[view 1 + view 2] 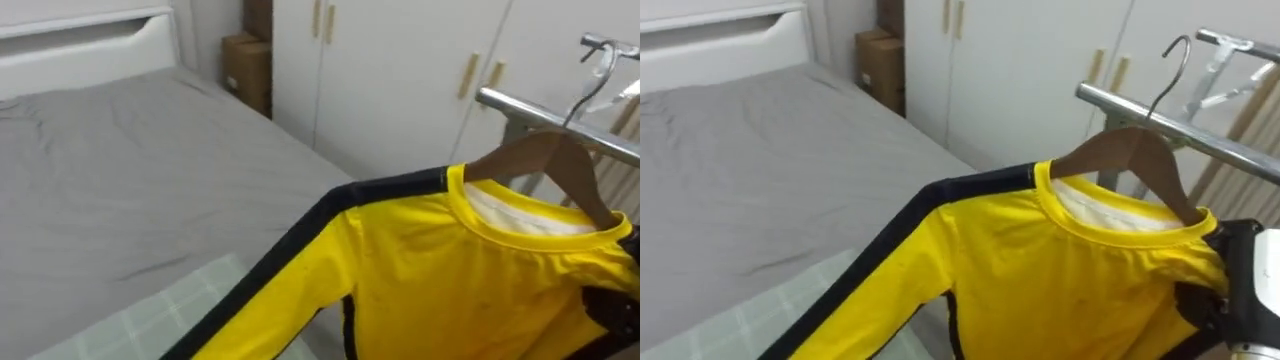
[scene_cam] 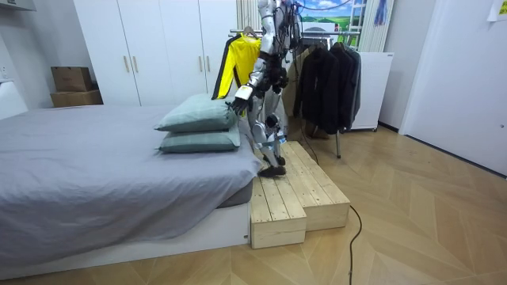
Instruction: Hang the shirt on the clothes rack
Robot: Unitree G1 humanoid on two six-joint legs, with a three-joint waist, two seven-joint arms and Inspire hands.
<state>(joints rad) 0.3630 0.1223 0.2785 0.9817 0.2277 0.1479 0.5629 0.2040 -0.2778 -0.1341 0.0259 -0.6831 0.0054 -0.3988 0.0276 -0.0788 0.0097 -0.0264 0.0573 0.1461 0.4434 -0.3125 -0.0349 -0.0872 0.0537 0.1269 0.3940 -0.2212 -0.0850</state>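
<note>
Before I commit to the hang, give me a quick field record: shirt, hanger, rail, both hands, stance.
garment: yellow shirt with black stripes, on a wooden hanger
hook: metal hook rises past the rail; cannot tell whether it rests on it
right: right hand at the shirt's shoulder, lower right of the eye views
left: left hand low, over the pillows
stance: standing on the wooden step beside the bed

a home bedroom: grey bed (image 2: 95, 170), pillows (image 2: 198, 131), white wardrobes (image 2: 158, 47), clothes rail (image 1: 1180, 125).
</note>
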